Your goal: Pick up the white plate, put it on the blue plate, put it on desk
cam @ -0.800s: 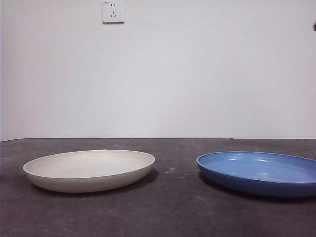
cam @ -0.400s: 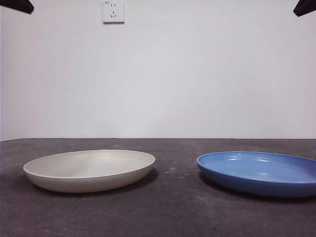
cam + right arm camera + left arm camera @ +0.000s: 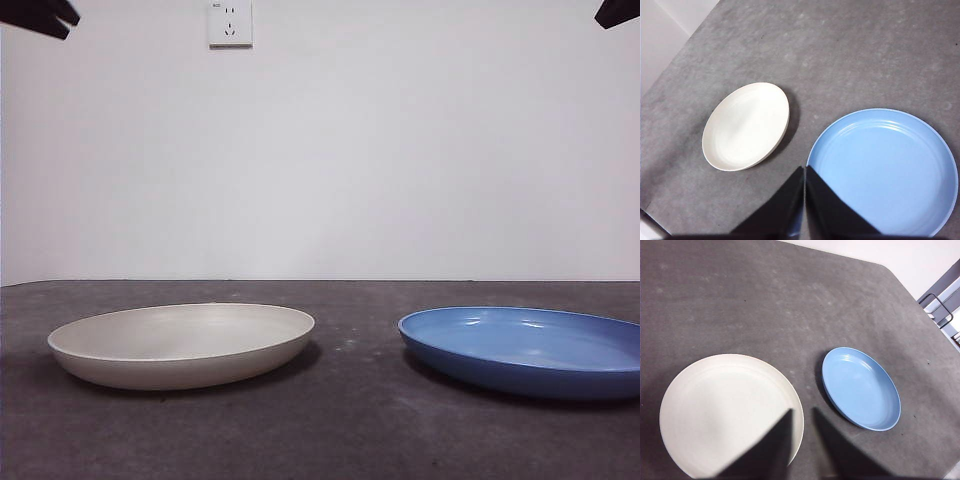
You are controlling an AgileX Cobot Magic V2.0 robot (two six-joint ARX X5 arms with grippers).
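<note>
Resting apart on mottled grey desk (image 3: 350, 420): white plate (image 3: 180, 345), blue plate (image 3: 525, 350).

A white wall socket plate (image 3: 229, 22) sits at the upper left of the front view, fixed flat on the plain white wall (image 3: 400, 150) that fills the upper half of that frame. At the right edge of the left wrist view, a dark metal frame (image 3: 940, 307) stands beyond the table's rim.
</note>
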